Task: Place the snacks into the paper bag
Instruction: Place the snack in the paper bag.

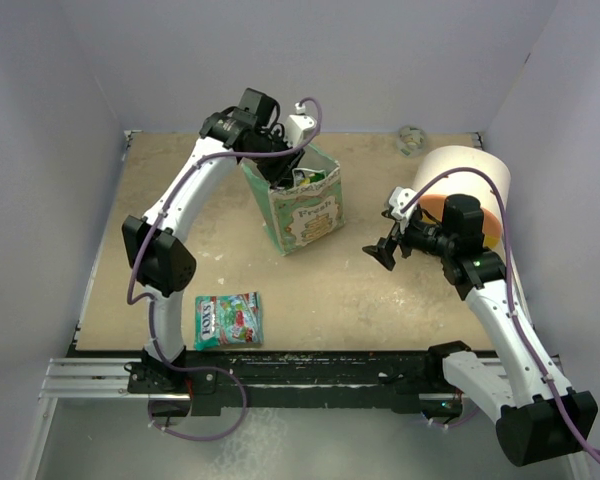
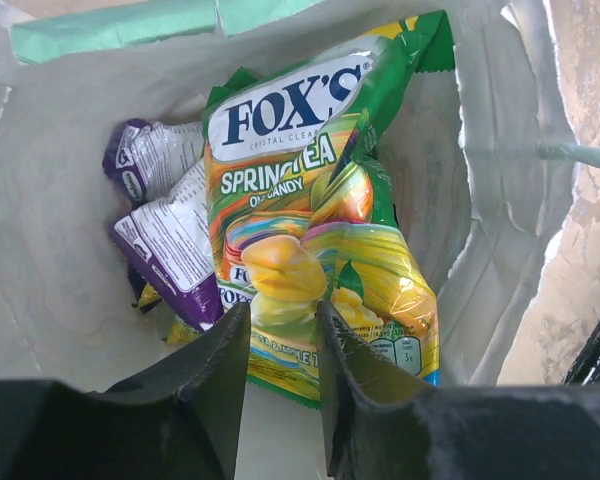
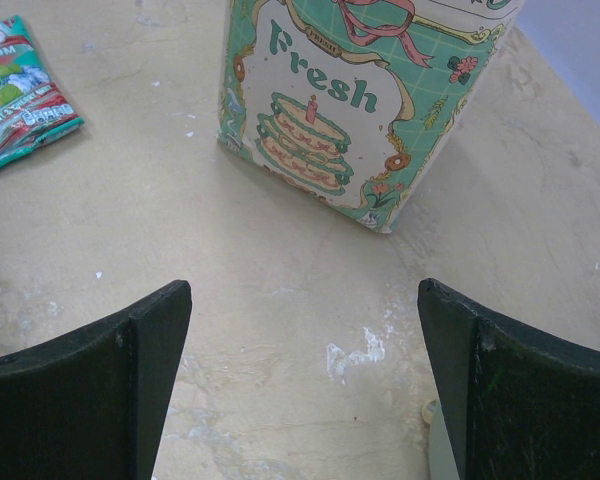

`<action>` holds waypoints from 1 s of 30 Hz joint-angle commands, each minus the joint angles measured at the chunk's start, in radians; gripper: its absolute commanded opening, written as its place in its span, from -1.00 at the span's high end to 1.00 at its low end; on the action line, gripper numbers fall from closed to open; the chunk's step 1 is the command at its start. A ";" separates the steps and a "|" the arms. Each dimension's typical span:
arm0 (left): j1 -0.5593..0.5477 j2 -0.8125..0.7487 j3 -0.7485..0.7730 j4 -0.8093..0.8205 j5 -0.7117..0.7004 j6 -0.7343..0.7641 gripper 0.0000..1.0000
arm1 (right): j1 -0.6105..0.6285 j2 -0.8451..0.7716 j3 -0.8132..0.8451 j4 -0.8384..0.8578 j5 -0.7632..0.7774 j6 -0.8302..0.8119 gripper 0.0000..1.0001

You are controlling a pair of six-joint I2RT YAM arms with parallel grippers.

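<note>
The mint-green paper bag (image 1: 308, 218) stands upright mid-table, its cake and "Fresh" panel facing my right wrist camera (image 3: 320, 110). My left gripper (image 1: 280, 172) hangs in the bag's mouth. In the left wrist view its jaws (image 2: 283, 315) stand a narrow gap apart with nothing between them. Below them inside the bag lie snacks: a yellow-green fruit packet (image 2: 320, 220) on top and two purple ones (image 2: 170, 250) beside it. One teal-and-red packet (image 1: 228, 320) lies flat on the table near the front left (image 3: 20, 90). My right gripper (image 1: 385, 250) hovers wide open right of the bag (image 3: 305, 290).
A round-topped cream-and-orange cabinet stands at the right, just behind my right arm. A small roll-like object (image 1: 411, 140) sits at the back right corner. Grey walls close the table on three sides.
</note>
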 commanded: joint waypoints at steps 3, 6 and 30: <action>0.006 0.025 0.061 -0.063 0.028 0.007 0.33 | -0.004 0.001 0.001 0.030 -0.021 -0.013 -0.93; 0.006 0.021 0.071 -0.064 0.043 0.008 0.33 | -0.004 0.002 0.000 0.030 -0.021 -0.012 -0.93; 0.165 -0.475 -0.357 0.216 -0.015 0.055 -0.23 | -0.005 -0.005 0.002 0.033 -0.003 -0.010 -0.94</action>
